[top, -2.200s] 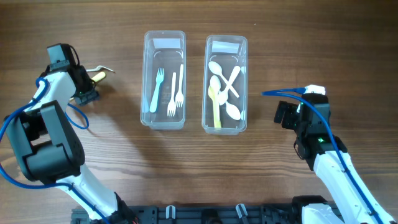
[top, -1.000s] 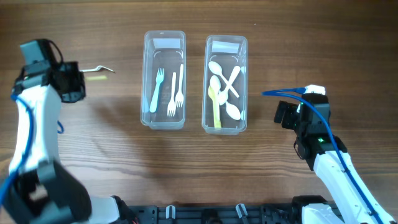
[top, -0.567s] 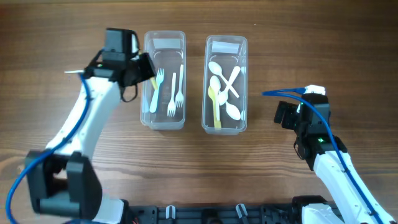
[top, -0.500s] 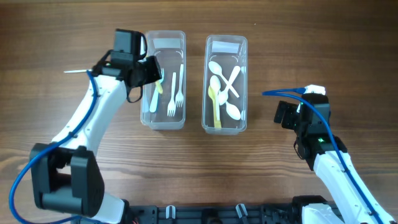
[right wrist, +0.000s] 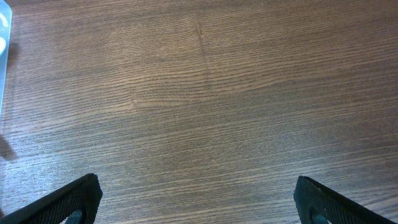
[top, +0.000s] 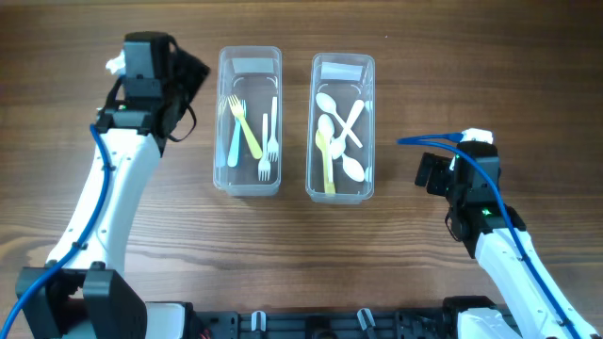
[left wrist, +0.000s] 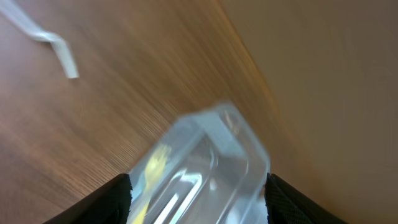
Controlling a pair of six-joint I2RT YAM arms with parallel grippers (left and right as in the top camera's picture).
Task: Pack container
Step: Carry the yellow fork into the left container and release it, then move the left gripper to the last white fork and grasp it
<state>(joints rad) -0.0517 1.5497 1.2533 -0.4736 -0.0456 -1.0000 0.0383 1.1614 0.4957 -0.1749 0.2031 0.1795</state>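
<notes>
Two clear containers stand side by side. The left container (top: 222,94) holds several forks: a blue one (top: 233,141), white ones (top: 268,141) and a yellow fork (top: 247,128) lying slantwise across them. The right container (top: 370,94) holds several spoons (top: 337,127). My left gripper (top: 187,77) is open and empty, just left of the fork container's far end. Its wrist view shows the container corner (left wrist: 239,134) and the yellow fork (left wrist: 153,163) between its fingers (left wrist: 199,193). My right gripper (top: 429,172) is open and empty over bare table (right wrist: 205,106).
A thin bent white strip (left wrist: 55,42) lies on the wood to the far left of the fork container. The right arm's blue cable (top: 429,141) arcs toward the spoon container. The edge of the spoon container (right wrist: 3,68) shows at the left of the right wrist view.
My left gripper carried the yellow fork from the left side of the table to the fork container, let it go there and pulled back to the left. The right arm has not moved.
</notes>
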